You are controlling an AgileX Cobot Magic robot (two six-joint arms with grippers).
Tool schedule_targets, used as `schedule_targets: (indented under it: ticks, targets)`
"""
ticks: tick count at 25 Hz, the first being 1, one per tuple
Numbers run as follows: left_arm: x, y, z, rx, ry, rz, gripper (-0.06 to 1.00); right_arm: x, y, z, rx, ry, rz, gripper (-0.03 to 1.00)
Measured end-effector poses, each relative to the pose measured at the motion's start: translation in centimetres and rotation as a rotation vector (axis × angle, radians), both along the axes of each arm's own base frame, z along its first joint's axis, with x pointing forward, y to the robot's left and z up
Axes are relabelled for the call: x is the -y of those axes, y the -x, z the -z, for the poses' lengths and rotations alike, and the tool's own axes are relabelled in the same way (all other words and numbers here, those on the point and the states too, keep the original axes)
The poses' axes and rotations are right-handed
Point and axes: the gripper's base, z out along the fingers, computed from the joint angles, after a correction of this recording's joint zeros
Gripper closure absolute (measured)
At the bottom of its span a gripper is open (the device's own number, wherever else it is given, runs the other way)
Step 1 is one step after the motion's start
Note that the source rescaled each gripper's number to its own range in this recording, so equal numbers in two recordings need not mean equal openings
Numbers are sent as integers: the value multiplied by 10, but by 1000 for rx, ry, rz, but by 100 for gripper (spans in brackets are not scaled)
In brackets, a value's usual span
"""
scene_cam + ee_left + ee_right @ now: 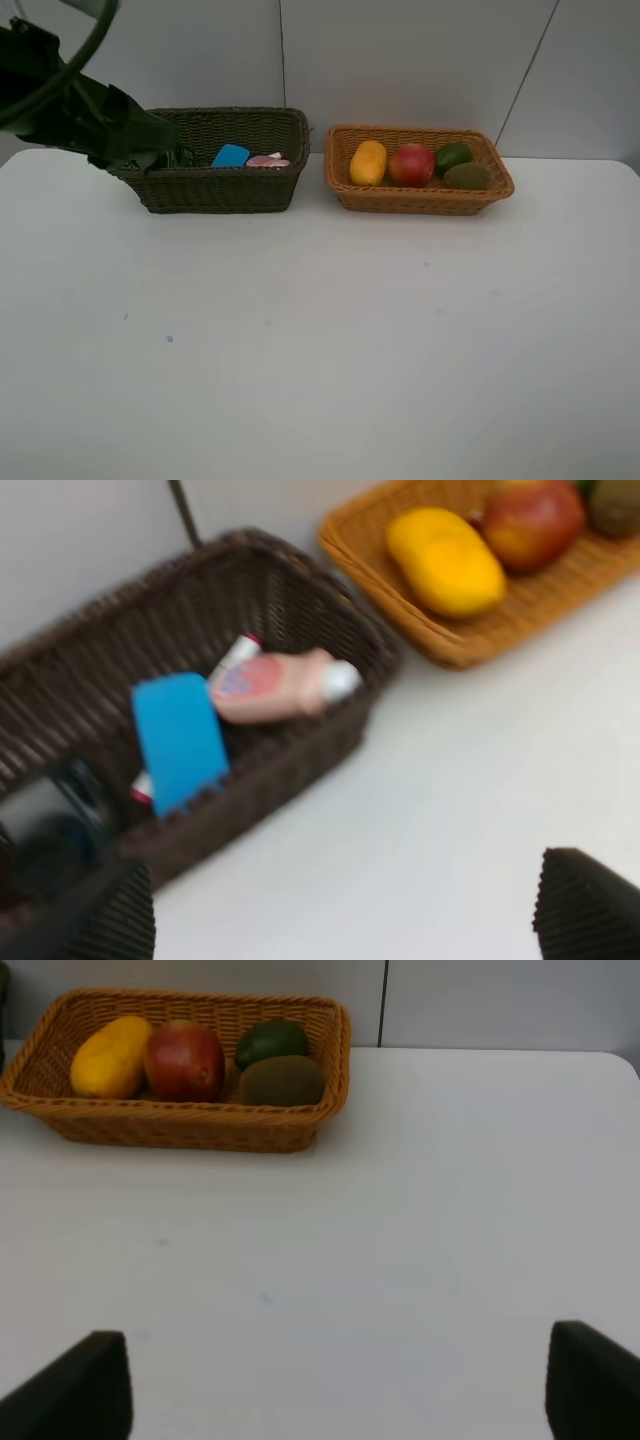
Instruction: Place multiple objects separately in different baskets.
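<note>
The dark olive-brown basket (220,190) stands at the back left. In it lie the blue eraser (230,156) (178,740), the pink bottle (268,160) (275,685) and the pink-tipped marker (236,654). A dark, blurred shape (60,830) at its near end may be the pump bottle. The orange-tan basket (420,198) (180,1125) holds the mango (367,162) (110,1057), red fruit (411,165) (185,1060), lime (452,156) (272,1040) and kiwi (467,176) (281,1080). My left gripper (345,920) hangs open and empty by the dark basket's left end. My right gripper (340,1390) is open over bare table.
The white table (320,340) stretches wide in front of both baskets. A grey panelled wall (400,60) rises right behind them. My left arm (90,120) covers the dark basket's left end in the high view.
</note>
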Motion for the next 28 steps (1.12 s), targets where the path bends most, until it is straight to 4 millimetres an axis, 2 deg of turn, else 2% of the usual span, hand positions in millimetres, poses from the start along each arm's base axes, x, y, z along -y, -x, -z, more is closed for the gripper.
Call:
schedule_targets:
  ticks: [10, 18, 23, 28]
  targets:
    - [-16, 67, -2, -124, 15, 68, -6, 0, 0, 0, 0, 0, 0, -3]
    - [-27, 112, -3, -228, 63, 72, -6, 0, 0, 0, 0, 0, 0, -3]
    - [-36, 133, -4, -236, 20, 91, -6, 0, 0, 0, 0, 0, 0, -3]
    - [-46, 141, 1, -298, -67, 42, -6, 0, 0, 0, 0, 0, 0, -3]
